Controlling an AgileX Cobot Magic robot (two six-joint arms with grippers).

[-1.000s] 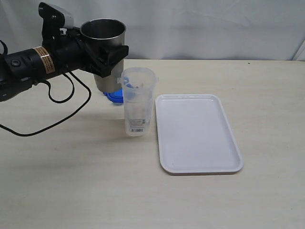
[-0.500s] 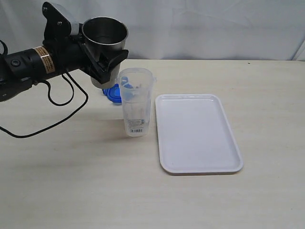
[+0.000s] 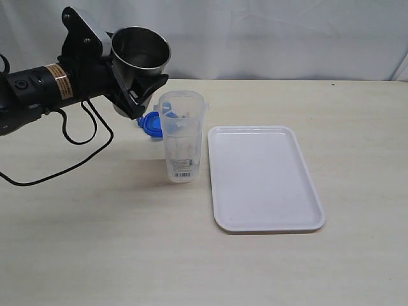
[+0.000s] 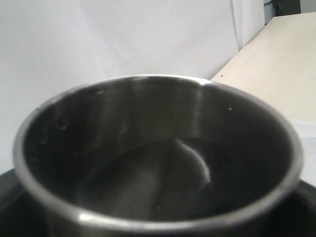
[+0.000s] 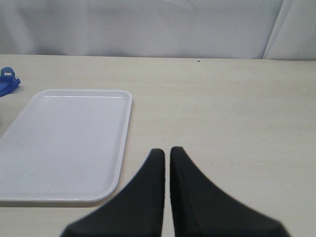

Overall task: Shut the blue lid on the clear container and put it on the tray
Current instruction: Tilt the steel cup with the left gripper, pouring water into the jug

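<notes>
The clear container point(image 3: 183, 137) stands upright and uncovered on the pale counter point(image 3: 95, 242), a white barcode label point(image 3: 183, 173) near its base. The blue lid point(image 3: 150, 123) lies flat on the counter just behind the container, partly hidden by it, so that some of its blue shows through the clear wall; whether the two touch cannot be told. In the right wrist view only an edge of the lid point(image 5: 7, 84) shows. The white tray point(image 3: 264, 178) lies flat just beside the container, on the side away from the lid, with a thin strip of counter between them, and nothing rests on it. Up and behind the container, on the lid's side, the left pincer point(image 3: 143, 81) grips a steel cup point(image 3: 140, 51) around its body and holds it clear of the counter. The cup leans, with its open mouth tipped towards the container. The left wrist view looks straight into the cup point(image 4: 158, 163), whose inside looks dark and shiny. The right pincer point(image 5: 167, 153) is closed with its two black fingertips point(image 5: 157, 160) together and nothing between them, hanging over bare counter beyond the tray's far side from the container. A white cloth point(image 3: 287, 38) hangs behind the counter.
</notes>
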